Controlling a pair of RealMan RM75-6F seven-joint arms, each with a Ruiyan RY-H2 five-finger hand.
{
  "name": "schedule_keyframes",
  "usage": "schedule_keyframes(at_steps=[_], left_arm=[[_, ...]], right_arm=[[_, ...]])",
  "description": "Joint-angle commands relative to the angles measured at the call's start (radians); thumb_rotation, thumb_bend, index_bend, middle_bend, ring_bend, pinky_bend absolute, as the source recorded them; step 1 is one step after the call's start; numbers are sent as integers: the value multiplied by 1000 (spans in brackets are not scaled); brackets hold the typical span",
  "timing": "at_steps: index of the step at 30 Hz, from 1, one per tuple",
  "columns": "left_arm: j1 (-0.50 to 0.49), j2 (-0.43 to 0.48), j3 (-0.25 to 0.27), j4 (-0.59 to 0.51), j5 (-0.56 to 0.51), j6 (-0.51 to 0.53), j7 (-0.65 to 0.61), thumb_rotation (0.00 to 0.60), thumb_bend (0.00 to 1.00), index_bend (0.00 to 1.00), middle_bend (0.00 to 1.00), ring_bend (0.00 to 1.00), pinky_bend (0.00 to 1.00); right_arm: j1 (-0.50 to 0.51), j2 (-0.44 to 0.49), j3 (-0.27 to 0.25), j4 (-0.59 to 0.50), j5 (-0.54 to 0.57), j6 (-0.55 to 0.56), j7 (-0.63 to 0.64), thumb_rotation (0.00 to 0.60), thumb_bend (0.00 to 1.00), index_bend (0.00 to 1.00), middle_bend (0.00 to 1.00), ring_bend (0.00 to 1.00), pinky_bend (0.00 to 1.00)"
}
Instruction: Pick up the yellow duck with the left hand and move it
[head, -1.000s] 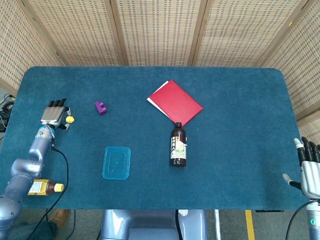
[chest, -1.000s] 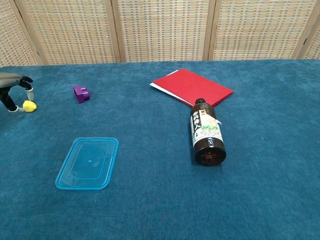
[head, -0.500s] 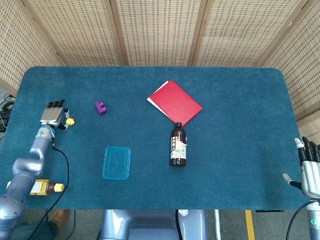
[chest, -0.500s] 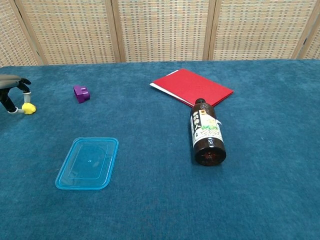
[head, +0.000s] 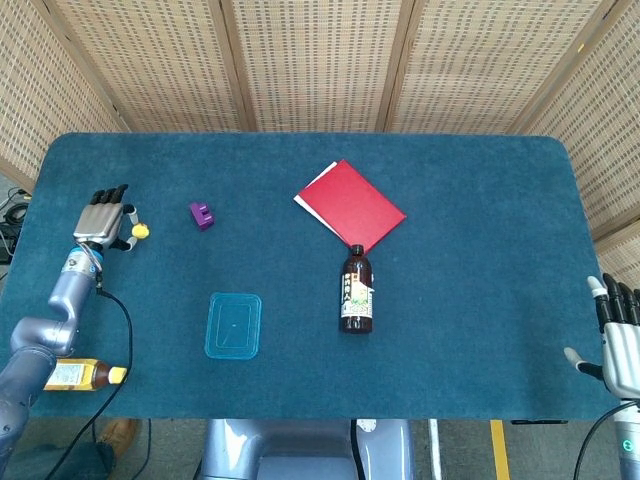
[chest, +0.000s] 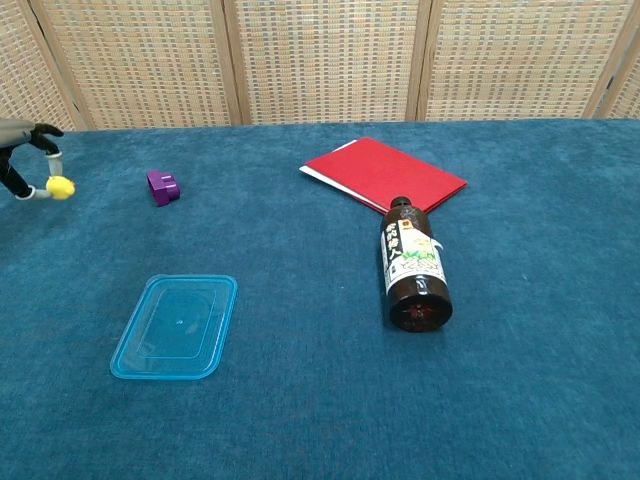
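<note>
The small yellow duck (head: 141, 230) (chest: 60, 187) is pinched in my left hand (head: 103, 222) (chest: 22, 160) near the table's left edge, raised a little off the blue cloth. Only the fingers of that hand show at the left border of the chest view. My right hand (head: 620, 340) hangs past the table's front right corner with its fingers spread and nothing in it; the chest view does not show it.
A purple block (head: 202, 215) (chest: 163, 186) lies just right of the duck. A clear blue lid (head: 234, 325) (chest: 177, 326), a brown bottle (head: 355, 291) (chest: 413, 266) on its side and a red folder (head: 351, 206) (chest: 385, 174) lie further right. A yellow-capped bottle (head: 80, 374) lies at the front left edge.
My left hand has lifted the duck slightly. The right hand has stayed put.
</note>
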Motion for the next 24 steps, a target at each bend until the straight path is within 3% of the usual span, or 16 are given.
schedule_keyframes(at_steps=[1,11,13,18,24], left_arm=[[22,65,10,-101,28,82,-29,600,351,540,0,0,0],[81,245,61,-517,120,298,72,600,348,546,0,0,0],[94,279,83,-660,167,364,135,600,348,545,0,0,0],[100,315,99,-853,187,392,260,600,343,541,0,0,0],[80,294,97,-960,174,361,375,600,338,536,0,0,0]], right_arm=[[-1,3,-2,-4,-4,2,4,600,0,2,0,0,0],[-7,10,-11,-17,-23,12,7,600,0,11,0,0,0],[-11,14,-13,-19,-28,17,14,600,0,10,0,0,0],[-14,18,-15,-18,-29,17,24,600,0,11,0,0,0],[-14,21,-14,-16,-27,14,32,600,0,12,0,0,0]])
